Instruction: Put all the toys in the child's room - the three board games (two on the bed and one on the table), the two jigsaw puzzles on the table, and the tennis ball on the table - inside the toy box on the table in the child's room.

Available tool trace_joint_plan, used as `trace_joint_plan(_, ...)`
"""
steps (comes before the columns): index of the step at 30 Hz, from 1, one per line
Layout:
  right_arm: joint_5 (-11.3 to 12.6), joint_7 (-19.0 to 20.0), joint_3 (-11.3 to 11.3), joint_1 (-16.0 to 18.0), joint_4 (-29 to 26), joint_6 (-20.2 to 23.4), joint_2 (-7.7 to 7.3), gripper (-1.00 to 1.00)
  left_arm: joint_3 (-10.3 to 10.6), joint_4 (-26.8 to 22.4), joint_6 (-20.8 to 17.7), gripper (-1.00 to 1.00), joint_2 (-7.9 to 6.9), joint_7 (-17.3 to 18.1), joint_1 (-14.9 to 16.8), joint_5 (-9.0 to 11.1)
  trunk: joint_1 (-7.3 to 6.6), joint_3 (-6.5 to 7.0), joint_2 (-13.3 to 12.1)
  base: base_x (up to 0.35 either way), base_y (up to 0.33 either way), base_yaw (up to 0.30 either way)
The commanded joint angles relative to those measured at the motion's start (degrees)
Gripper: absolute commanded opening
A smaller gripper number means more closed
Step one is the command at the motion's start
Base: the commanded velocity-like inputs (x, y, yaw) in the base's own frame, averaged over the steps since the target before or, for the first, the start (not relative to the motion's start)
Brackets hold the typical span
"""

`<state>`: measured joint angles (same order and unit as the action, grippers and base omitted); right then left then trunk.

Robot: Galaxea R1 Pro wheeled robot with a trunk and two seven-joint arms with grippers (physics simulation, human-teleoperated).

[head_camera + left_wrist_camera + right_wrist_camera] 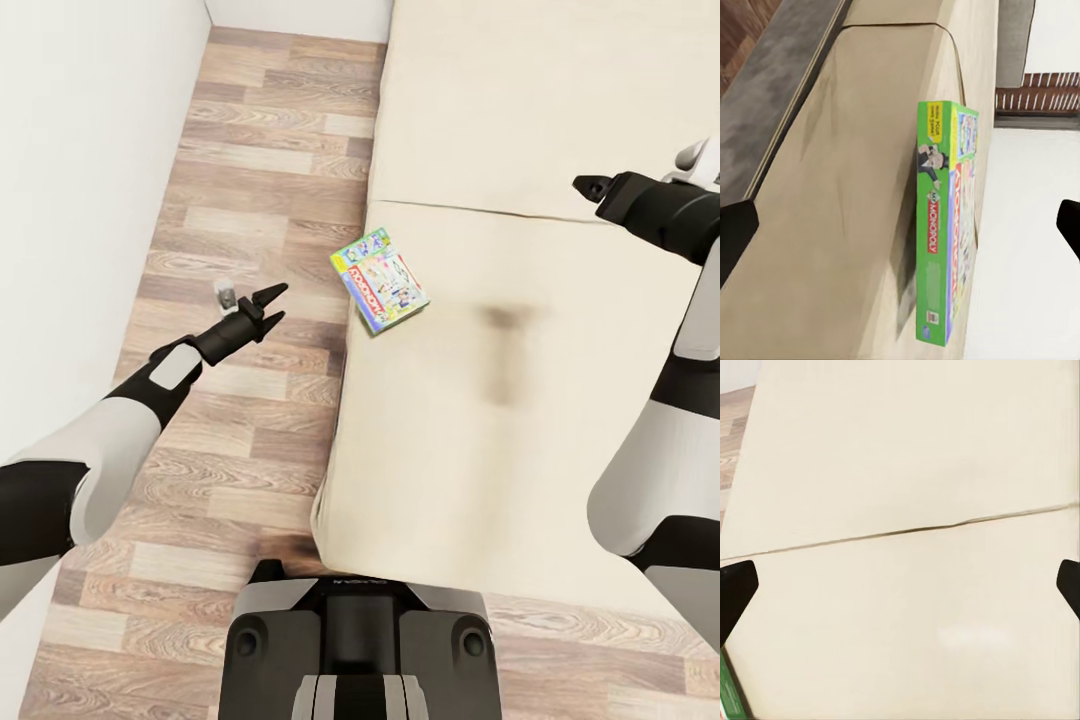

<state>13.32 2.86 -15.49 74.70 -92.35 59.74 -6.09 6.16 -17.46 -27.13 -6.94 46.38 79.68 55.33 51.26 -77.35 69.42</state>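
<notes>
The head view looks down on a beige bed (520, 330) filling the centre and right of the frame, with wood floor (250, 200) down the left and a white wall (80, 150) at far left. One board game (380, 279), a green Monopoly box, lies flat near the bed's left edge, just above the middle of the frame. Nothing touches it.

The left gripper (274, 303) hovers over the floor just left of the box, fingers spread wide and pointing at it, empty. In the left wrist view the box (945, 225) sits between the two dark fingertips (736, 232), not yet reached.

The right gripper (588, 187) hangs over the mattress at the upper right, well apart from the box. Its wrist view shows both tips (735, 592) wide apart with only mattress between, so it too is empty.

This game is not yet picked up. Judging from this, its collection is only beginning, and how much of the rest is done cannot be told from here.
</notes>
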Motion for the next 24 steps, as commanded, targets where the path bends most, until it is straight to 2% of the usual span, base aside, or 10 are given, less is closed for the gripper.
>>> trace_joint_plan(1, -0.1, 0.3, -0.1, 0.0, 0.0, 0.3, 0.01, 1.00, 0.4, 0.0, -0.2, 1.00, -0.21, 0.1, -0.2, 0.4, 0.00, -0.02, 0.0, 0.000, 0.000, -0.066)
trace_joint_plan(10, -0.1, 0.3, -0.1, -0.1, 0.0, 0.3, 0.00, 1.00, 0.3, 0.0, 1.4, 1.00, -1.30, 0.1, -1.4, -2.6, 0.00, -0.02, 0.0, 0.000, 0.000, -0.032)
trace_joint_plan(18, 0.1, 0.4, 0.5, -0.2, 0.0, 0.3, -0.54, 1.00, 0.3, 0.1, 2.4, 1.00, -1.07, 0.0, -1.4, -3.6, 0.00, -0.02, 0.0, 0.000, 0.000, -0.008)
trace_joint_plan(24, 0.2, 0.4, 1.2, -0.1, 0.0, 0.3, -0.24, 1.00, 0.3, 0.1, 3.1, 1.00, -1.21, 0.0, -1.4, -3.8, 0.00, -0.15, 0.0, 0.000, 0.000, -0.002)
